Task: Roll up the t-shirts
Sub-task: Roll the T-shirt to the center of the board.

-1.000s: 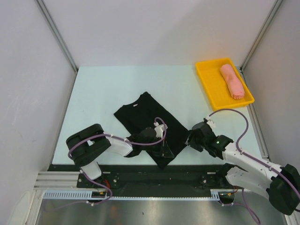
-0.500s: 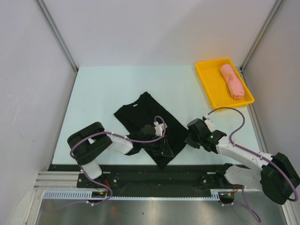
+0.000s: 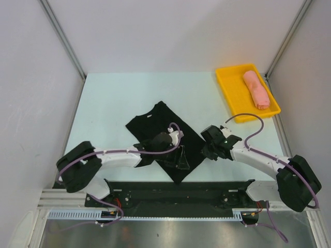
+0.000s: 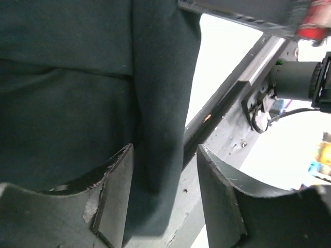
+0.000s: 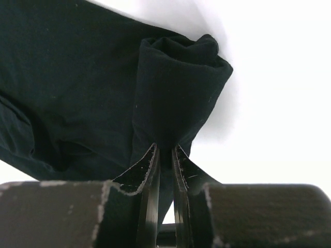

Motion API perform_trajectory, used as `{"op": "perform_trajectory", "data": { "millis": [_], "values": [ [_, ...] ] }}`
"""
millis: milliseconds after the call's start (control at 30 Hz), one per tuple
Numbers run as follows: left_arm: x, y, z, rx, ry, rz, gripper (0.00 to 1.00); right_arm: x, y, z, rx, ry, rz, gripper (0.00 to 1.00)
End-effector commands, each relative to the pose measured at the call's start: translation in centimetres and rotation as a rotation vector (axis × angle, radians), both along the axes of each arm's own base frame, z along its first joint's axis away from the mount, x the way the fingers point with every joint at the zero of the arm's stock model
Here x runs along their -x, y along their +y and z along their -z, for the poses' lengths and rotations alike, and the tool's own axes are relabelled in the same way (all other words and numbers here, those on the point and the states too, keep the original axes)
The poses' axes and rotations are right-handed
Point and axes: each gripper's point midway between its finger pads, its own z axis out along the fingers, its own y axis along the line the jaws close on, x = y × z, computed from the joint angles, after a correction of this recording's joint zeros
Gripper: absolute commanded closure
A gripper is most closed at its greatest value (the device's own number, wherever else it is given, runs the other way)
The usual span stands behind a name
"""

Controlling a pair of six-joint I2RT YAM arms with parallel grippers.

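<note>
Right gripper (image 5: 165, 151) pinches the bunched right edge of the black t-shirt (image 3: 155, 128), which we see lying mid-frame, long axis upper left to lower centre, while our left gripper (image 4: 163, 155) stands parted over its lower hem.

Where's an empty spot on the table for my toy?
The far strip of the table behind the black t-shirt is bare, across to the yellow tray. The patch between shirt and tray is free too. It's crowded near the front, where the left gripper and right gripper are at the shirt. A pink roll lies in the tray.
</note>
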Motion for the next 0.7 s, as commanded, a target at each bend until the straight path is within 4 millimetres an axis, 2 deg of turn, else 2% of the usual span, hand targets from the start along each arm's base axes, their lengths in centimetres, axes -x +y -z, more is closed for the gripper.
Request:
{"op": "perform_trajectory", "data": {
  "millis": [0, 33, 67, 133, 167, 200, 233, 267, 300, 367, 400, 467, 500, 567, 600, 667],
  "values": [
    [-2.8, 1.2, -4.1, -0.058, -0.217, -0.058, 0.42, -1.7, 0.0, -0.8, 0.032, -0.016, 0.058, 0.83],
    [-2.7, 1.9, -4.1, -0.091, -0.225, -0.060, 0.42, -1.6, 0.0, -0.7, 0.038, -0.005, 0.057, 0.83],
    [-3.0, 1.9, -5.3, -0.086, -0.270, -0.057, 0.41, -1.7, 0.0, -0.6, 0.042, 0.002, 0.056, 0.83],
    [-3.0, 2.7, -5.5, -0.145, -0.318, -0.065, 0.40, -1.9, 0.3, -0.4, 0.056, 0.023, 0.059, 0.84],
    [-3.2, 2.6, -6.3, -0.155, -0.362, -0.056, 0.40, -1.9, 0.3, -0.2, 0.061, 0.033, 0.058, 0.84],
    [-2.5, 2.3, -6.5, -0.172, -0.394, -0.040, 0.40, -2.2, 0.5, -0.1, 0.064, 0.041, 0.058, 0.84],
    [-2.8, 2.8, -6.3, -0.223, -0.429, -0.060, 0.39, -2.2, 0.5, -0.1, 0.072, 0.051, 0.057, 0.84],
    [-2.8, 2.5, -6.5, -0.242, -0.459, -0.048, 0.39, -2.2, 0.7, 0.0, 0.073, 0.057, 0.056, 0.84],
    [-2.0, 2.1, -6.4, -0.258, -0.479, -0.023, 0.38, -2.3, 0.7, 0.1, 0.076, 0.065, 0.056, 0.84],
    [-2.0, 2.0, -6.1, -0.308, -0.519, -0.021, 0.38, -2.5, 1.0, 0.1, 0.078, 0.074, 0.054, 0.84],
    [-1.1, 1.8, -5.2, -0.346, -0.529, 0.006, 0.37, -2.6, 1.1, 0.2, 0.076, 0.078, 0.052, 0.84],
    [-1.3, 1.5, -5.1, -0.392, -0.583, -0.009, 0.35, -2.7, 1.2, 0.3, 0.077, 0.089, 0.048, 0.84],
    [-0.6, 1.2, -4.0, -0.432, -0.594, 0.019, 0.33, -2.8, 1.2, 0.4, 0.077, 0.090, 0.049, 0.84],
    [-0.9, 1.1, -3.6, -0.471, -0.634, 0.004, 0.31, -2.9, 1.1, 0.7, 0.078, 0.103, 0.047, 0.84],
    [-0.4, 0.8, -3.2, -0.483, -0.648, 0.017, 0.25, -2.9, 1.1, 0.8, 0.079, 0.108, 0.043, 0.84],
    [-0.2, 0.2, -2.4, -0.514, -0.677, 0.027, 0.25, -3.1, 1.2, 0.9, 0.070, 0.115, 0.041, 0.84]
  ]
}}
